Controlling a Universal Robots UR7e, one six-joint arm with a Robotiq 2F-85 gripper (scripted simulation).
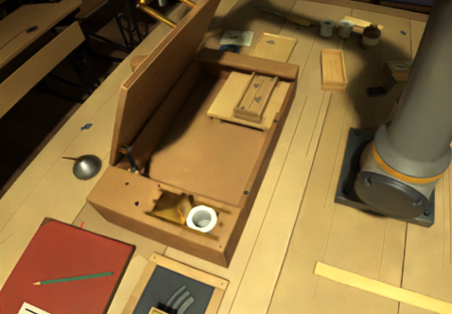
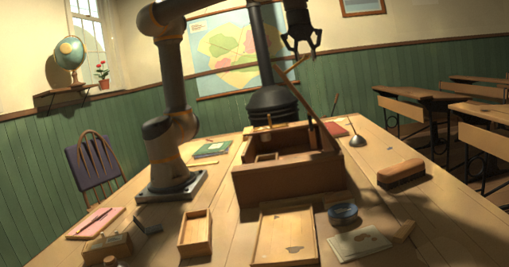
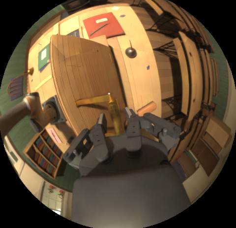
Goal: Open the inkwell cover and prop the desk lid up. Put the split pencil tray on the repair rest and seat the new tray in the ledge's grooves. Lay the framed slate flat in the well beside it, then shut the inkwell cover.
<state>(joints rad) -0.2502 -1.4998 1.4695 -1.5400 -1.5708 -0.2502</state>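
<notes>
The wooden desk box (image 1: 198, 164) sits mid-table with its lid (image 1: 165, 70) raised steeply on its far long side. A brass handle juts from the raised lid. My gripper (image 3: 115, 119) hovers at that handle's end, open, its fingers on either side of the handle and holding nothing. At the desk's near ledge the brass inkwell cover (image 1: 172, 207) stands open beside the white inkwell (image 1: 202, 217). A pencil tray (image 1: 255, 97) lies inside the well at the far end. Another tray (image 1: 333, 68) rests on the table, and the framed slate (image 1: 177, 290) lies beside the desk's near end.
The raised lid's edge and brass handle are right under my fingers. A red book with a pencil (image 1: 61, 268), a hand bell (image 1: 86, 166) and a flat board (image 2: 286, 235) lie around the desk; my arm's base (image 1: 392, 183) stands to one side, school benches beyond the table edge.
</notes>
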